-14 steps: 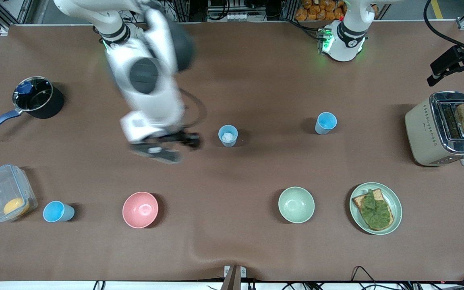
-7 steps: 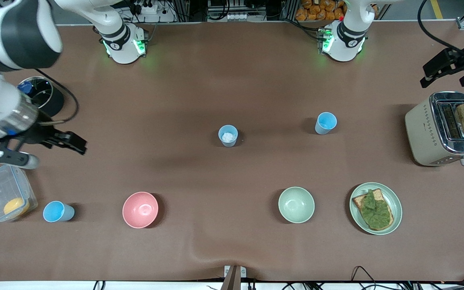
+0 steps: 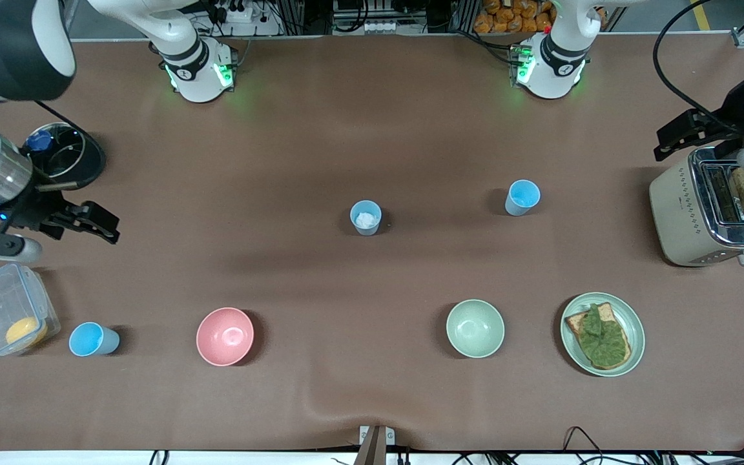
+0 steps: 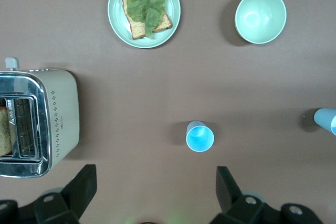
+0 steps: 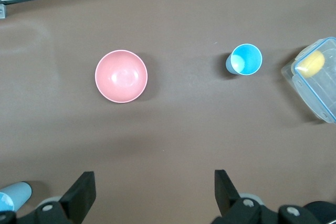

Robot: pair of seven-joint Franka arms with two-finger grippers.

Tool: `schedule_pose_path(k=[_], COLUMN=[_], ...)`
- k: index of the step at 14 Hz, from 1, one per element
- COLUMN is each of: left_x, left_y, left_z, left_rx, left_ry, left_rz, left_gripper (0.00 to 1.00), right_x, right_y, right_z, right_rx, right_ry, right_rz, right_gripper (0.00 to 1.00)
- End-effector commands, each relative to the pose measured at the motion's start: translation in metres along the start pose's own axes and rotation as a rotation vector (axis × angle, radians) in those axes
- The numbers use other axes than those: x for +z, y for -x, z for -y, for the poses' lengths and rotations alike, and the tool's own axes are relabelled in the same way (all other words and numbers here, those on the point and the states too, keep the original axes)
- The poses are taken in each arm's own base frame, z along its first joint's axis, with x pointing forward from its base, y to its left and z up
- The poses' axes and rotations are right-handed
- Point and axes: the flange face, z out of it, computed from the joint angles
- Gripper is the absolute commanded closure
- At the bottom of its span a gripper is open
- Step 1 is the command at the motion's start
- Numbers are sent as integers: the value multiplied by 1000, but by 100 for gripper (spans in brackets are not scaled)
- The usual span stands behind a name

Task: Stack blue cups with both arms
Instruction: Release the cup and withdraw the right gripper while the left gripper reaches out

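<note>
Three blue cups stand upright and apart on the brown table. One with a white bit inside [image 3: 365, 217] is mid-table. One [image 3: 522, 197] stands toward the left arm's end and shows in the left wrist view [image 4: 200, 136]. One [image 3: 92, 340] stands beside the clear container and shows in the right wrist view [image 5: 245, 59]. My right gripper [image 3: 97, 223] hangs open and empty over the table near the pot [image 5: 152, 190]. My left gripper [image 3: 688, 135] hangs open and empty beside the toaster [image 4: 156, 187].
A pink bowl [image 3: 225, 336], a pale green bowl [image 3: 475, 328] and a plate with toast and greens [image 3: 602, 333] lie nearer the front camera. A toaster [image 3: 708, 206] stands at the left arm's end. A black pot [image 3: 62, 155] and a clear container [image 3: 7, 309] stand at the right arm's end.
My right arm has swung from mid-table out to its own end, near the pot. My left gripper has moved a little toward the toaster. The cups have not moved.
</note>
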Motion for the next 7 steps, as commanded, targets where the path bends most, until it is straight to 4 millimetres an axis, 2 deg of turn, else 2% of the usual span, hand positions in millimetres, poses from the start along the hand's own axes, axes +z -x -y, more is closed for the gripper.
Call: schedule_pose_path(k=[1,2,5,6,7], left_x=[-6,-3,6,13,39], left_y=[3,1,-2,-4,-6], left_z=[-8,-8,-8,-8,-7], left_rx=[-1,-4,-5,-5,-6], left_ry=[6,9,8,7,4], left_rz=[-7,-7,-6,-7,12], left_gripper=[0,0,0,0,0], right_x=[-24,-34,-38,-39,-42], right_y=[13,19,51,55,58], right_z=[-16,-17,-37,-41,-46], right_rx=[-1,-1,18,24,30], right_ry=[-6,-16,-24,-22,-16], right_rz=[-34,-66,-85,-74,-60], right_gripper=[0,0,0,0,0])
